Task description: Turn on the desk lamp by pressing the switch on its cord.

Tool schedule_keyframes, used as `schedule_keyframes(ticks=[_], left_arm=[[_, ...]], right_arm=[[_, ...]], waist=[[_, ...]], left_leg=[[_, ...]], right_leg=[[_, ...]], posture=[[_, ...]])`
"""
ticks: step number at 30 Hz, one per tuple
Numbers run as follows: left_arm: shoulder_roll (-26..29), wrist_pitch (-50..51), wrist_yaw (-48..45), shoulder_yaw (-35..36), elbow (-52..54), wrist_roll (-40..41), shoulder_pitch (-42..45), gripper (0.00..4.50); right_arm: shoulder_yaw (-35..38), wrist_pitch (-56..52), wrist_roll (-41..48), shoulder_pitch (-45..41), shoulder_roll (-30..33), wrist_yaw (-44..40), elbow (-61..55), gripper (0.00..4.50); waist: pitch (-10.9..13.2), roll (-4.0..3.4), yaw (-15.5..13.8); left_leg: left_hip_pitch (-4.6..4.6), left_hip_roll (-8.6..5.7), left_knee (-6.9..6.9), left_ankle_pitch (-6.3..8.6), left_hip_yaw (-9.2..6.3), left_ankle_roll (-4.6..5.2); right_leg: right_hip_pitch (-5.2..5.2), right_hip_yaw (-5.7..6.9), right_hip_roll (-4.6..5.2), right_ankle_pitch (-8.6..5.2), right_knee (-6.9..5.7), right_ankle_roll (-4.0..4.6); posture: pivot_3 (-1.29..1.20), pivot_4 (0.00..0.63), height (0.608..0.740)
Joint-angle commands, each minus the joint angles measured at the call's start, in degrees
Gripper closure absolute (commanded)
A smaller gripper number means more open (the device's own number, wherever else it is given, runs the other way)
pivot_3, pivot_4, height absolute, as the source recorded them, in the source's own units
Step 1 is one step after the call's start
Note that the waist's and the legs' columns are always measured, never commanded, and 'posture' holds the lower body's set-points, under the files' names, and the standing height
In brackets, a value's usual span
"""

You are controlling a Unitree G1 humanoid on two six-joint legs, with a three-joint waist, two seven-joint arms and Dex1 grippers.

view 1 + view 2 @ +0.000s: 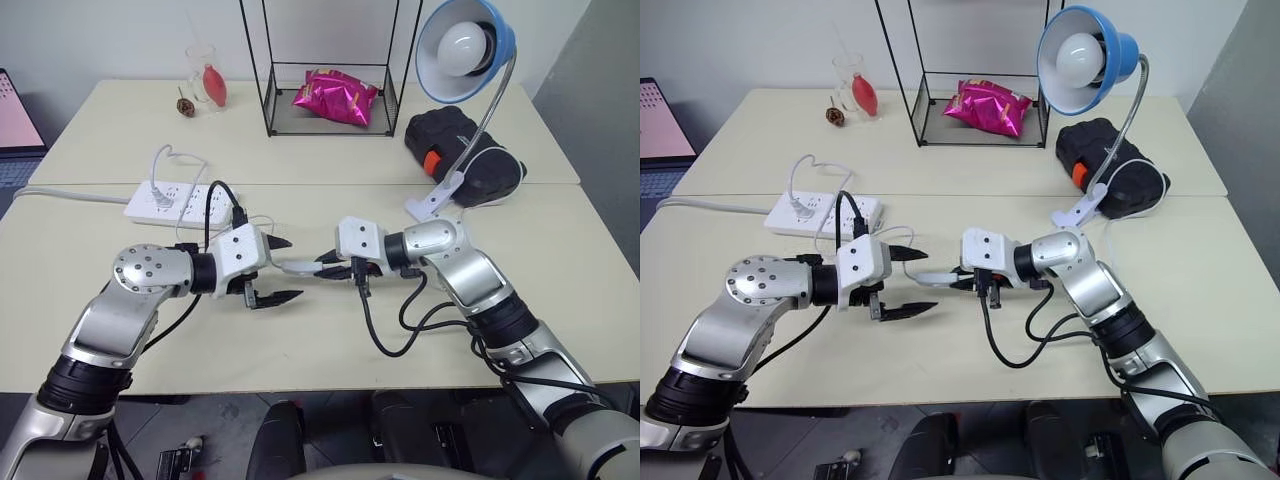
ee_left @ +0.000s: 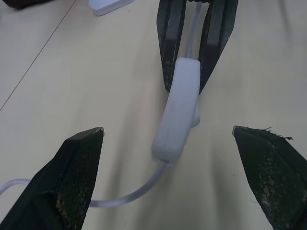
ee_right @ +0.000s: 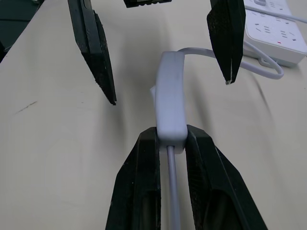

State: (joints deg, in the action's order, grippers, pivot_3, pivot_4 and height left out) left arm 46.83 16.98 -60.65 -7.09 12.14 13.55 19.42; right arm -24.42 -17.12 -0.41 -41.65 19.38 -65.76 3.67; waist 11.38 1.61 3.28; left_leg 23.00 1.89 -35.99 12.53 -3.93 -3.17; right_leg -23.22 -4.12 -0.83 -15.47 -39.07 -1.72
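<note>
Cream tabletop (image 1: 300,350): my right gripper (image 3: 171,140) pinches one end of the switch (image 3: 170,98), raised above it. My left gripper (image 2: 168,143) gapes around it. The desk lamp (image 1: 465,48) looks unlit; pressing remains.

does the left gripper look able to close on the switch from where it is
Probably yes: the left gripper is open facing the switch, which the right gripper holds up by one end, with nothing between them.
</note>
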Motion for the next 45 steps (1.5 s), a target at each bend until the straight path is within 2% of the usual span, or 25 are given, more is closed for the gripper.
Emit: schedule_keyframes(ticks=[1,5,6,12,16,21,37,38,40,45], left_arm=[[-0.6,-0.9,-0.1,0.2,0.0,-0.4,1.3,0.00],[-1.3,-0.6,-0.1,0.3,-0.4,-0.4,1.6,0.65],[-1.3,-0.9,0.0,0.3,-0.6,-0.7,1.7,0.97],[-1.4,-1.7,-0.2,-0.1,-1.7,-2.0,2.4,2.09],[-1.2,-3.1,-0.2,-0.3,-2.8,-3.0,2.8,3.02],[-1.6,-4.3,-0.2,-0.5,-3.8,-3.9,3.3,3.81],[-3.5,-6.4,-0.1,-0.5,-4.2,-4.0,3.8,3.89],[-3.6,-6.6,-0.1,-0.5,-4.3,-4.3,3.8,3.18],[-3.1,-7.8,-0.9,-0.9,-4.4,-4.8,3.4,2.94],[-2.1,-11.7,-1.5,-1.0,-4.6,-6.3,1.9,1.85]], right_arm=[[0.0,0.2,1.0,-0.2,0.1,0.0,-2.5,4.13],[-0.1,0.5,0.9,-0.2,0.3,-0.2,-2.5,4.13],[-0.2,0.6,0.9,-0.2,0.3,-0.2,-2.5,4.13],[-0.3,0.6,1.0,-0.3,0.6,-0.3,-2.6,4.13],[-0.4,0.7,1.1,-0.3,0.6,-0.3,-2.7,4.13],[-0.5,0.8,1.4,-0.2,0.7,-0.3,-3.0,4.13],[-0.8,0.7,1.8,0.0,0.7,-0.7,-3.6,4.13],[-0.8,0.7,1.9,0.0,0.7,-0.8,-3.6,4.13],[-0.9,0.7,1.9,0.1,0.7,-0.9,-3.7,4.13],[-0.9,1.0,1.6,0.1,0.6,-1.0,-3.2,4.13]], waist=[[0.0,0.00,0.0],[0.0,0.00,0.0],[0.0,0.00,0.0],[0.0,0.00,0.0],[0.0,0.00,0.0],[0.0,0.00,0.0],[0.0,0.00,0.0],[0.0,0.00,0.0],[0.0,0.00,0.0],[0.0,0.00,0.0]], left_leg=[[0.00,0.00,0.00,0.00,0.00,0.00],[0.00,0.00,-0.01,0.00,-0.01,0.00],[0.00,0.00,-0.01,0.00,-0.01,0.00],[0.01,0.00,0.00,0.00,-0.01,0.00],[0.00,0.00,-0.01,0.00,-0.02,0.00],[0.01,0.00,-0.01,0.00,-0.02,0.00],[0.01,0.00,-0.01,0.00,-0.03,0.00],[0.01,0.00,-0.01,0.00,-0.03,0.00],[0.01,0.00,-0.01,0.00,-0.04,0.00],[0.01,0.00,-0.01,0.00,-0.05,0.00]], right_leg=[[0.00,0.00,0.00,0.00,0.00,0.00],[0.00,0.01,0.00,0.00,-0.01,0.00],[0.00,0.01,0.00,0.00,-0.01,0.00],[0.00,0.01,0.00,0.00,0.00,0.00],[0.00,0.01,0.00,0.00,0.00,0.00],[0.00,0.01,0.00,0.00,0.00,0.00],[0.00,0.01,0.00,0.00,-0.01,0.00],[0.01,0.01,-0.01,0.00,-0.01,0.00],[0.00,0.02,0.00,0.00,-0.01,0.00],[0.01,0.02,-0.01,0.00,-0.01,0.00]], posture=[[0.00,0.150,0.740],[0.00,0.150,0.740],[0.00,0.150,0.740],[0.00,0.150,0.740],[0.00,0.150,0.740],[0.00,0.150,0.740],[0.00,0.150,0.740],[0.00,0.150,0.740],[0.00,0.150,0.740],[0.00,0.150,0.740]])
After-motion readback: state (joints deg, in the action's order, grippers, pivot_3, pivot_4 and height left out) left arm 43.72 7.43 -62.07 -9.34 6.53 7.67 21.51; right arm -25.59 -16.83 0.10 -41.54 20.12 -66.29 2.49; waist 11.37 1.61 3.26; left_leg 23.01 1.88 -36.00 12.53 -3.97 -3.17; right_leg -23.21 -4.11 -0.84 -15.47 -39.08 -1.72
